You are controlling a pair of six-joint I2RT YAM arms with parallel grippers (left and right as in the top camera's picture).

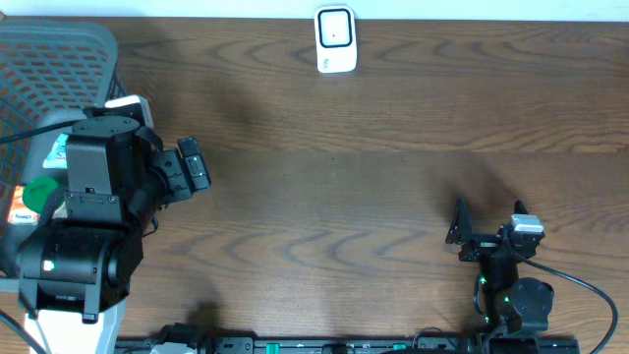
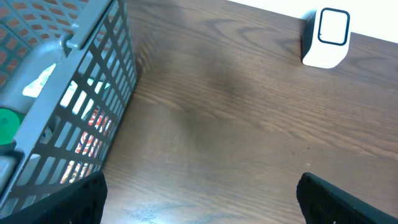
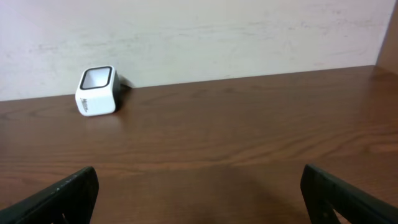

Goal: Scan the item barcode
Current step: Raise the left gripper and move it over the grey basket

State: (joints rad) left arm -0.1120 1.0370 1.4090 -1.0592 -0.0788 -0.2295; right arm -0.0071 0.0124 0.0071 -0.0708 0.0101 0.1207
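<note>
Overhead: dark wood-grain desk; white scanner at 12 o'clock, grey basket at 9 holding the items (packets, a green cap). Spread wide, empty: left fingers, right fingers. Left wrist: basket at 9, scanner at 1. Right wrist: pale wall behind scanner at 10.

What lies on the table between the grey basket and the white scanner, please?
Nothing: the stretch between the basket and the scanner is bare brown table, as the overhead and left wrist views show.
</note>
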